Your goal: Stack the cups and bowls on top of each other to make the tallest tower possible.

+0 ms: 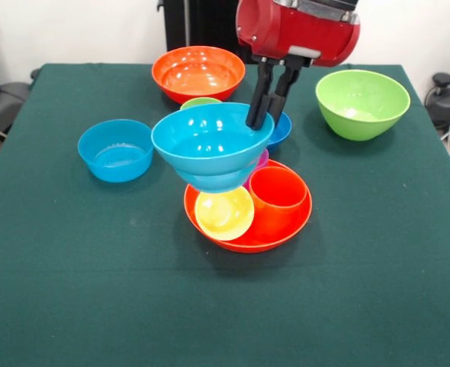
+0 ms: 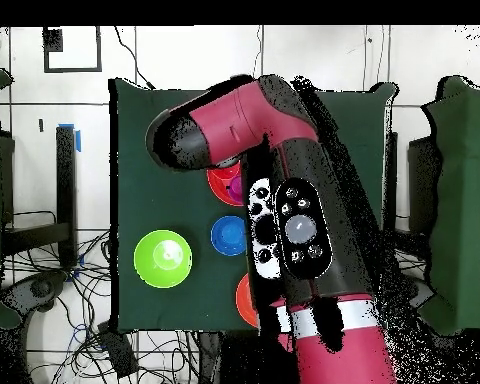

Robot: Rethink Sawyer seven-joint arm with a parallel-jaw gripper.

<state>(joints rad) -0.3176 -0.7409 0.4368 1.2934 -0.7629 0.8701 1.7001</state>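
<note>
My gripper (image 1: pixel 260 121) is shut on the right rim of a light blue bowl (image 1: pixel 210 141), which it holds tilted over a large orange bowl (image 1: pixel 286 225). That orange bowl holds the yellow cup (image 1: pixel 223 213) and the orange cup (image 1: pixel 277 191). The purple cup (image 1: pixel 262 159) peeks out behind them. I cannot tell whether the held bowl touches the cups. The green cup's rim (image 1: pixel 200 102) shows behind the held bowl. The small dark blue bowl (image 1: pixel 282 130) sits behind the fingers. In the overhead view the arm (image 2: pixel 284 220) hides the gripper.
A second light blue bowl (image 1: pixel 116 150) stands to the left. A second large orange bowl (image 1: pixel 198 73) is at the back. The lime green bowl (image 1: pixel 361 103) is at the back right and also shows in the overhead view (image 2: pixel 163 258). The table (image 1: pixel 95 290) has a dark green cloth.
</note>
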